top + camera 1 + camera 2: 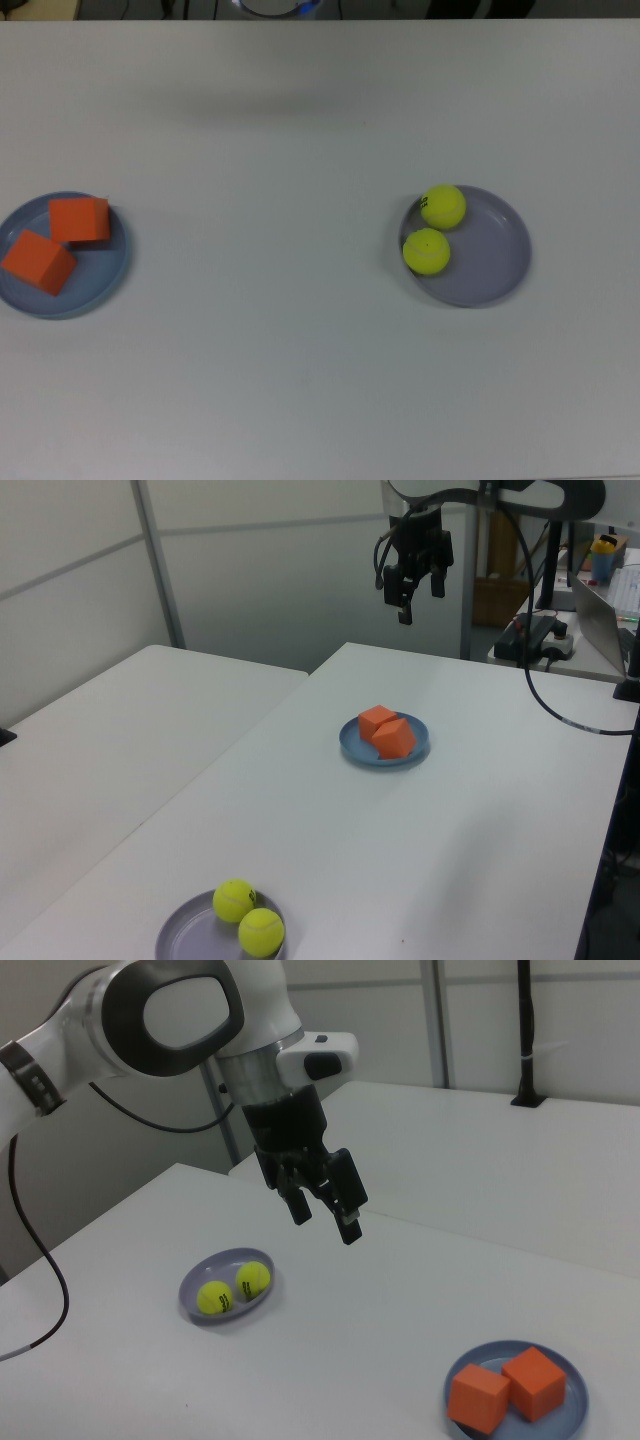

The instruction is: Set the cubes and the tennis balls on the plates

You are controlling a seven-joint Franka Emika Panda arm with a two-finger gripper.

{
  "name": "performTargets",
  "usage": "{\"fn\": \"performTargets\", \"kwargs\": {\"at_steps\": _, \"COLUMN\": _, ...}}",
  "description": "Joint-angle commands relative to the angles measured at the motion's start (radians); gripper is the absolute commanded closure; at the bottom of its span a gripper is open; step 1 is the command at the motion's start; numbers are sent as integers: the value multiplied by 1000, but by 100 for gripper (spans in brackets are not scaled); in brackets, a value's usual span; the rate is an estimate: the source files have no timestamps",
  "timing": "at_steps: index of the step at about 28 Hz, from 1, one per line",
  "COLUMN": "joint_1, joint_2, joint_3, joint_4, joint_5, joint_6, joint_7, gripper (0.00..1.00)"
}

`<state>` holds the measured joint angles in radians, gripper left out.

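Two orange cubes (79,219) (38,261) lie side by side on the light blue plate (105,280) at the top view's left; the same cubes (377,721) (534,1381) show in the left and right views. Two yellow-green tennis balls (443,206) (426,251) rest on the lavender plate (490,255), touching each other, one with black lettering. My gripper (324,1217) hangs high above the table, open and holding nothing, well clear of both plates. In the left view the gripper (417,598) is above the far table edge. It is out of the top view.
A white table (280,360) carries both plates, wide apart. Beside it stands a second white table (100,750). At the left view's right edge are a black cable (550,715), a power strip (535,635) and a laptop (605,605).
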<state>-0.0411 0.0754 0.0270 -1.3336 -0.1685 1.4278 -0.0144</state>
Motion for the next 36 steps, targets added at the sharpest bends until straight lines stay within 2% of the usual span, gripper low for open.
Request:
{"fn": "performTargets", "kwargs": {"at_steps": 1, "joint_1": -7, "joint_2": -22, "joint_3": -1, "joint_4": -13, "joint_5": 9, "joint_6": -17, "joint_7": -24, "gripper": 0}}
{"fn": "performTargets", "kwargs": {"at_steps": 27, "joint_1": -3, "joint_2": -23, "joint_3": 11, "joint_4": -15, "joint_5": 11, "joint_6": -23, "joint_7": -27, "gripper": 0}}
{"fn": "performTargets", "kwargs": {"at_steps": 36, "joint_1": -5, "joint_2": -16, "joint_3": 4, "joint_4": -16, "joint_5": 14, "joint_6": -50, "joint_7": -30, "gripper": 0}}
